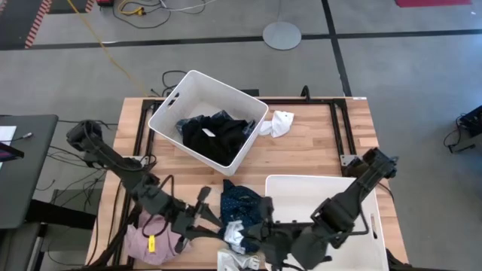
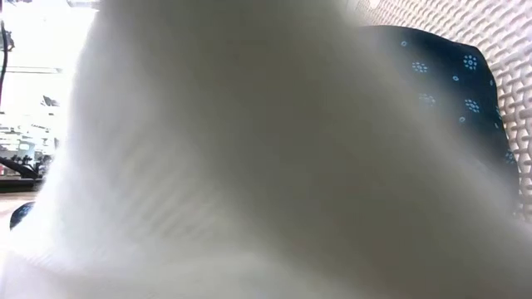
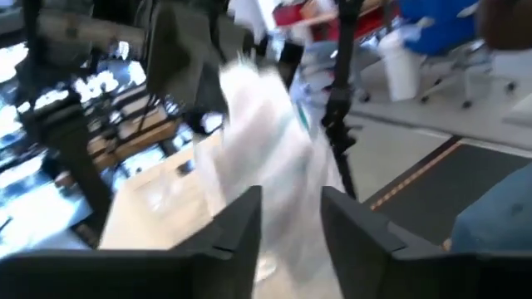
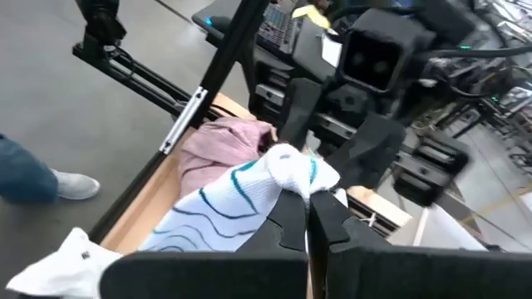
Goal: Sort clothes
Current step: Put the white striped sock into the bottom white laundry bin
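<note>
The striped sock (image 4: pixel 237 208), white with teal wavy lines, is pinched at its bunched end by the right tool (image 4: pixel 307 218), whose 2 dark fingers (image 4: pixel 287 224) are closed tight on the fabric; only the right wrist view shows this grip plainly. From above, the same sock (image 1: pixel 235 235) is a pale scrap at the tabletop's (image 1: pixel 316 150) near edge, between the 2 tools, held up by the right tool (image 1: pixel 265 242).

The left tool (image 1: pixel 213 218) sits just on the sock's other side. Its wrist view shows the left tool (image 3: pixel 291 220) with fingers (image 3: pixel 241 228) parted and blurred white cloth (image 3: pixel 266 141) in the gap; whether they touch it cannot be told.

The navy dotted garment (image 1: pixel 245 202) lies just behind the sock, against the empty bin (image 1: pixel 324 188). The low view is almost filled by close white fabric (image 2: pixel 249 166), with the navy dotted garment (image 2: pixel 440 91) at its upper corner.

The pink garment (image 1: pixel 147 239) lies under the left arm; the right wrist view shows it (image 4: pixel 224 145) beyond the sock. The black garment (image 1: pixel 215 135) lies in the far bin (image 1: pixel 181 94), and a white sock (image 1: pixel 280 124) lies just beside that bin. Another white sock (image 4: pixel 58 257) shows in the right wrist view.
</note>
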Motion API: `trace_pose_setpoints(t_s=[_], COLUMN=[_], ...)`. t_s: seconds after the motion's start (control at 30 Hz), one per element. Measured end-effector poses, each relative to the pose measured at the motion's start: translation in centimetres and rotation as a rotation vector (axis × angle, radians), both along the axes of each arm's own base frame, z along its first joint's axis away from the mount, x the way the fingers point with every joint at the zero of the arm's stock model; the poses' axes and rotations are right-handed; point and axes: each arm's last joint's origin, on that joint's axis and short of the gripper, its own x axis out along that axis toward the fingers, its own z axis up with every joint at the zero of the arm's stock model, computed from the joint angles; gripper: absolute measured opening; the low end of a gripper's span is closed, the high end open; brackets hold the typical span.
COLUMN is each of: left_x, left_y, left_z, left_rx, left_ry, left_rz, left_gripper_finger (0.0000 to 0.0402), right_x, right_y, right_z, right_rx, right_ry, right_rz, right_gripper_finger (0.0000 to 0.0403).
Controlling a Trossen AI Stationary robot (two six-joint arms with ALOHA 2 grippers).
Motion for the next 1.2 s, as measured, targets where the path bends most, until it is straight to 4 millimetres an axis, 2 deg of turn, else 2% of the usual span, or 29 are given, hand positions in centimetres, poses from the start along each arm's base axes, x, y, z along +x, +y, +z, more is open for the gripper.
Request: trace_pose_setpoints(t_s=[0.13, 0.23, 0.43, 0.63, 0.77, 0.93, 1.2], left_x=[-1.9, -3.4, -5.1, -6.1, -6.5, -6.5, -6.6], left_y=[0.1, 0.2, -0.1, -0.5, -0.6, -0.6, -1.0], left_z=[0.3, 0.1, -2.2, -5.0, -6.3, -7.6, -9.3], left_rx=[0.015, -0.001, -0.040, -0.061, -0.075, -0.114, -0.181], left_ry=[0.071, 0.173, 0.427, 0.517, 0.536, 0.539, 0.492], left_rz=[0.056, 0.074, 0.105, 0.145, 0.165, 0.171, 0.061], left_gripper_finger=[0.0177, 0.0197, 0.0195, 0.0183, 0.0181, 0.0181, 0.0181], right_x=[-1.9, -3.7, -7.4, -10.3, -11.4, -11.7, -12.0], right_y=[0.4, 0.4, -0.5, -1.2, -1.2, -0.5, -0.2], right_z=[1.5, 2.6, 3.7, 3.2, 2.7, 2.2, 2.0], right_rx=[-0.018, -0.005, 0.086, 0.202, 0.290, 0.381, 0.426], right_ry=[0.020, 0.058, 0.200, 0.347, 0.441, 0.531, 0.552], right_rz=[-0.033, -0.052, -0.126, -0.212, -0.260, -0.251, -0.264], right_gripper_finger=[0.0001, 0.0001, 0.0000, 0.0000, 0.0000, 0.0000, 0.0000])
